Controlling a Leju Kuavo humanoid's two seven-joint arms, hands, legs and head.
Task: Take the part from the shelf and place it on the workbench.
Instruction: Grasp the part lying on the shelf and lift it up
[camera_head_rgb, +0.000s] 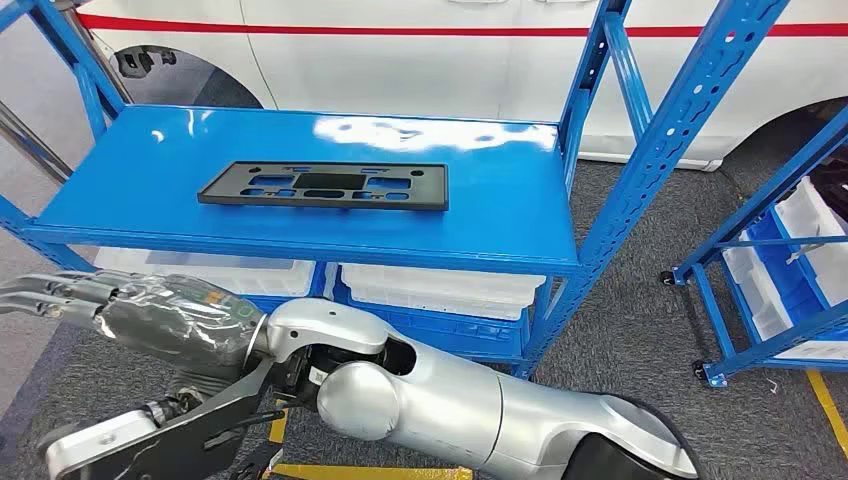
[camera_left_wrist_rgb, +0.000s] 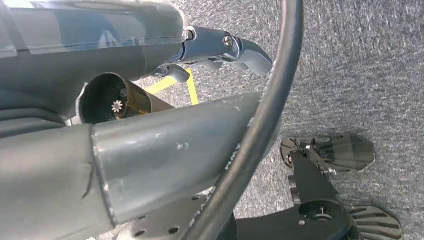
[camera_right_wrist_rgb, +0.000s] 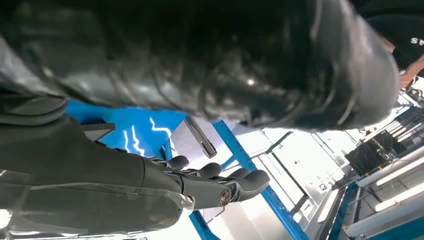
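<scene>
My right arm crosses low in front of me, and its hand (camera_head_rgb: 55, 292) lies at the far left, just below the front edge of the blue shelf (camera_head_rgb: 480, 215). The fingers (camera_right_wrist_rgb: 235, 182) reach out side by side with only a slight curl and nothing in them, so that hand is loosely open and empty, though the thumb is out of sight. My left hand (camera_left_wrist_rgb: 220, 45) hangs down over the grey carpet (camera_left_wrist_rgb: 360, 75); I see a thick thumb (camera_left_wrist_rgb: 165, 160) and a few pale fingertips (camera_left_wrist_rgb: 252, 52) past it, but I cannot tell whether that hand is spread or closed.

Further right, near the middle of the shelf's top board, the part (camera_head_rgb: 325, 186) lies flat: a long black plate with cut-out slots, its long side running along the shelf front, well apart from both my hands. Under the board sit white bins (camera_head_rgb: 440, 285). At the far right stands a second blue rack (camera_head_rgb: 760, 290) on castors with more white bins.
</scene>
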